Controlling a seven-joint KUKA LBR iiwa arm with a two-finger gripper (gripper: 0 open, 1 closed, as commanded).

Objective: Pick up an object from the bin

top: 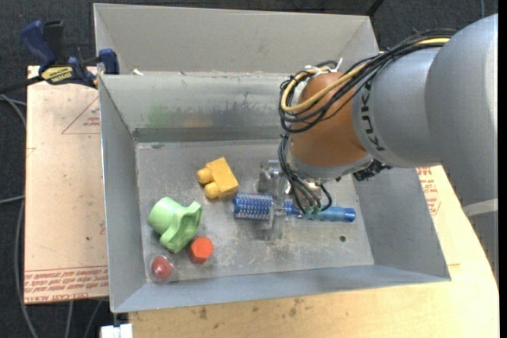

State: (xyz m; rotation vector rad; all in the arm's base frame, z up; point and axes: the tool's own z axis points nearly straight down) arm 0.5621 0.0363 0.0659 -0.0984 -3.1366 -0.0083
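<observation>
Grasp step: gripper point(273, 203), fingers spread, straddles the blue brush point(252, 207) beside the yellow block point(218, 176); next, close squarely and lift.

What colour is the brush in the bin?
The brush is blue, seen best in the camera view.

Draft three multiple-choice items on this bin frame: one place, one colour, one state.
1. The gripper is over: A yellow block; B blue brush; C red ball.
2. The cap beside the green cup is: A orange; B purple; C white.
3. The brush: A stands upright; B lies flat; C leans on a wall.
Key: 1 B, it hangs above the brush mid-bin; 2 A, the cap is orange; 3 B, head and handle rest on the bin floor.
</observation>
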